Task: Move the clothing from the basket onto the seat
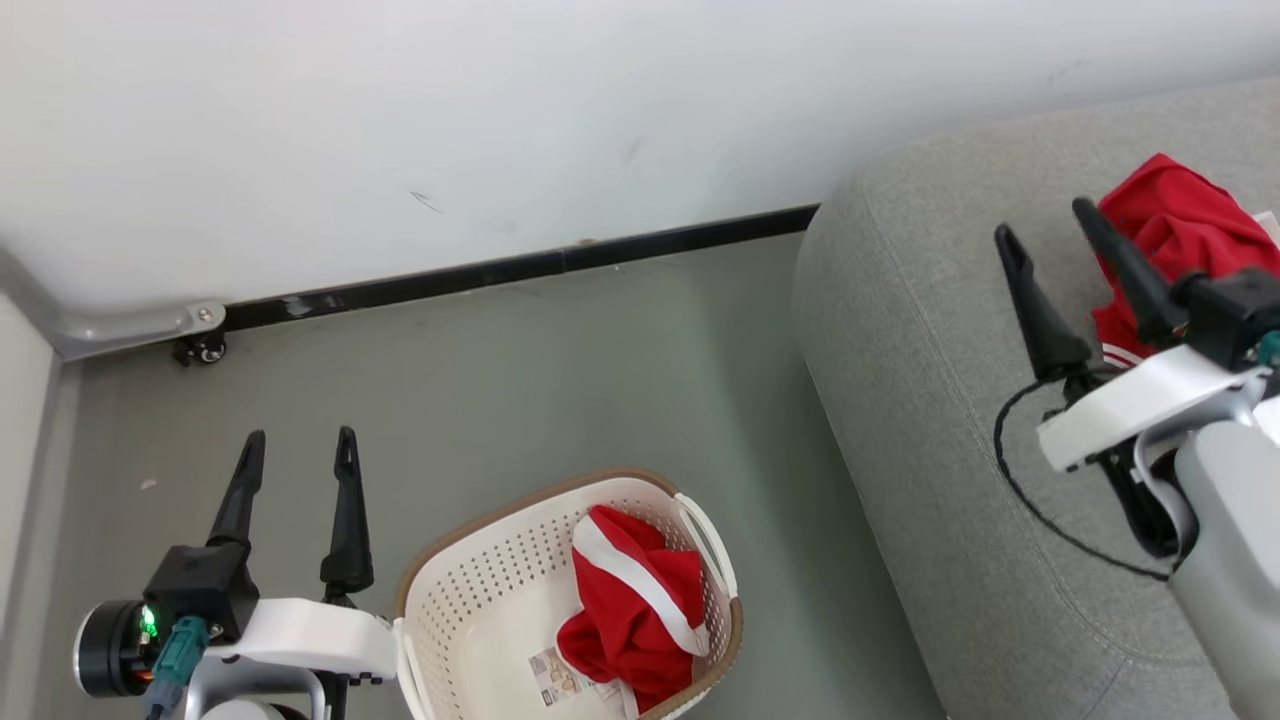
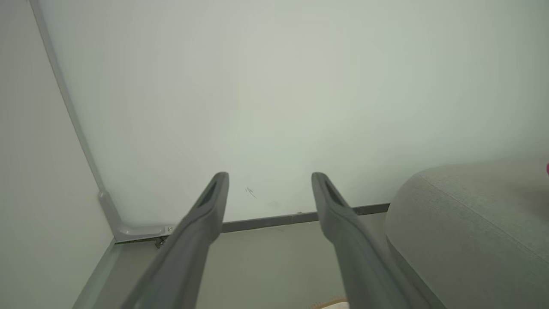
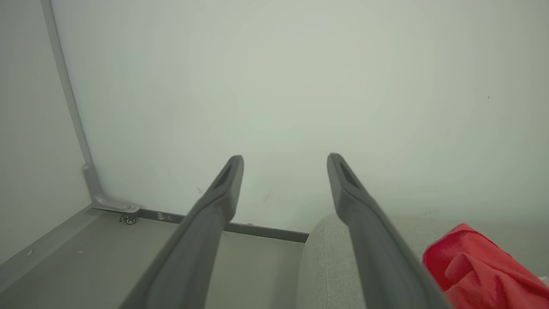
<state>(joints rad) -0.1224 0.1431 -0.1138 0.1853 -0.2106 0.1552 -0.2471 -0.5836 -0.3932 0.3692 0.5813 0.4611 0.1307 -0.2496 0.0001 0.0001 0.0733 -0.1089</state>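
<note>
One red garment (image 1: pixel 1185 225) lies on the seat (image 1: pixel 920 380), just beside the right gripper (image 1: pixel 1042 218), whose fingers stand apart and empty. The second red garment (image 1: pixel 630 600) lies in the basket (image 1: pixel 470 590), on the floor (image 1: pixel 560 380) beside the seat. The left gripper (image 1: pixel 300 435), farther from the seat, is also spread, empty.

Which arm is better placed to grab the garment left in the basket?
Likely left: the left gripper, open, hangs beside the basket with the red garment; the right gripper is over the seat.
</note>
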